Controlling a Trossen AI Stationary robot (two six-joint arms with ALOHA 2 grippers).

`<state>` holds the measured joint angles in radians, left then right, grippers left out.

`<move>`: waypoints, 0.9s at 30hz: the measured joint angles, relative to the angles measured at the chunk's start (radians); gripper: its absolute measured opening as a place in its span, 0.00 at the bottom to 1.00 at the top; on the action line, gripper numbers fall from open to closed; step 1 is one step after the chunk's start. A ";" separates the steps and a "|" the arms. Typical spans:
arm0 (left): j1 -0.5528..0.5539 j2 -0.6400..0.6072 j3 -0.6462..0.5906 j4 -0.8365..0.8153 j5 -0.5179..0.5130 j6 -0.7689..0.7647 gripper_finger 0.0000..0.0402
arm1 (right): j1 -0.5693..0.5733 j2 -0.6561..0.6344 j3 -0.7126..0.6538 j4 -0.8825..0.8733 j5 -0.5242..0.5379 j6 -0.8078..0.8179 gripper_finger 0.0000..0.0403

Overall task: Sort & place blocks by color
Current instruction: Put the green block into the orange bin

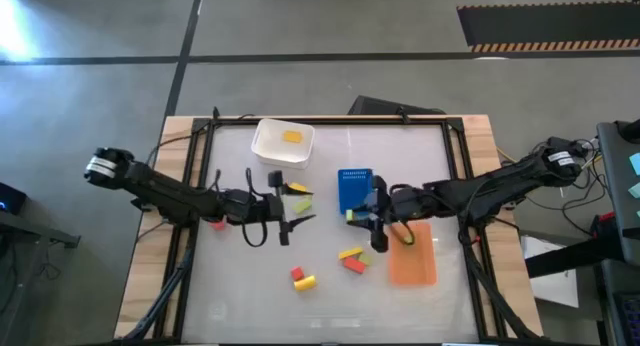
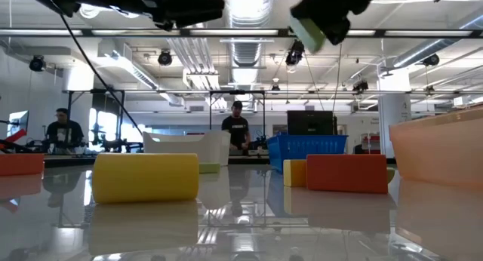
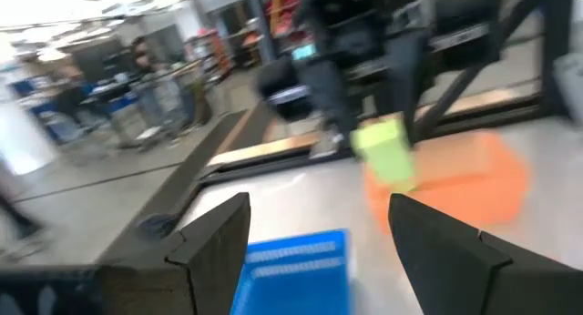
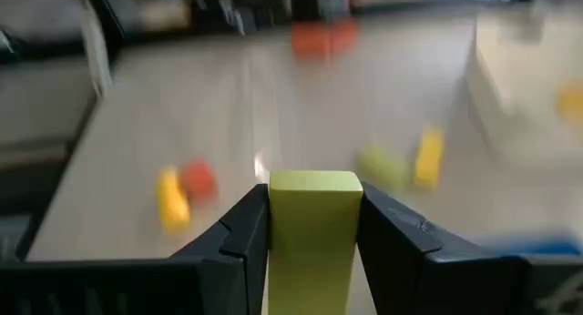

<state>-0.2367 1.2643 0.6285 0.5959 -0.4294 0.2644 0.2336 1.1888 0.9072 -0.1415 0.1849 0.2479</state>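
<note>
Transport step: I have the right gripper [image 4: 314,226] clamped on a green block [image 4: 313,215], probably bound for the blue tray [image 1: 354,189]; left gripper [image 3: 319,238] waits, jaws apart, empty.

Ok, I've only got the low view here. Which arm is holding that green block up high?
Observer: The right gripper. Its wrist view shows the green block clamped in it.
Operator: Over what?
Observer: From above, it is at the front left corner of the blue tray.
Operator: And the left one?
Observer: The left gripper is open and empty.
</note>
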 joint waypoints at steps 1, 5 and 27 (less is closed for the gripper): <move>0.000 -0.014 0.000 -0.015 -0.023 0.008 0.61 | 0.009 0.008 0.032 -0.090 0.001 0.036 0.30; 0.001 -0.065 0.000 -0.074 -0.098 0.015 0.61 | 0.058 0.061 0.175 -0.507 -0.012 0.130 0.30; 0.001 -0.067 0.000 -0.093 -0.131 0.014 0.61 | 0.240 0.351 0.261 -0.960 -0.287 0.350 0.30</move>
<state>-0.2359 1.1973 0.6281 0.5033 -0.5606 0.2779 0.4741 1.5398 1.1682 -1.1016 -0.1020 0.5978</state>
